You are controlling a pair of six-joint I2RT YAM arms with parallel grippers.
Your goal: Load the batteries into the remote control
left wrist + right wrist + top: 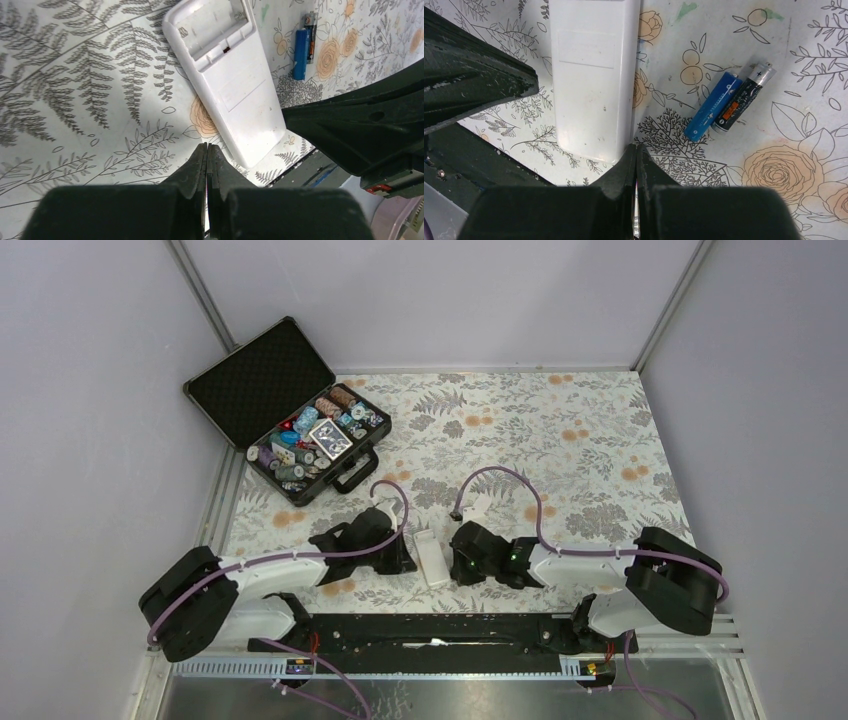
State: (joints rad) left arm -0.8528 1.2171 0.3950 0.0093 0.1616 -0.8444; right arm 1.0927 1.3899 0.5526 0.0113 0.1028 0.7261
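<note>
The white remote control (235, 90) lies back up on the floral cloth, its battery compartment (212, 22) open and empty. It also shows in the top view (432, 558) and the right wrist view (591, 85). The blue battery (713, 107) and the dark battery (744, 97) lie side by side on the cloth to the right of the remote; both also show in the left wrist view, the blue battery (301, 60) and the dark battery (310, 35). My left gripper (207, 146) is shut and empty just left of the remote's near end. My right gripper (636, 146) is shut and empty at its near right corner.
An open black case (300, 430) of thread spools and other small things stands at the far left. The black mounting rail (430, 630) runs along the near edge.
</note>
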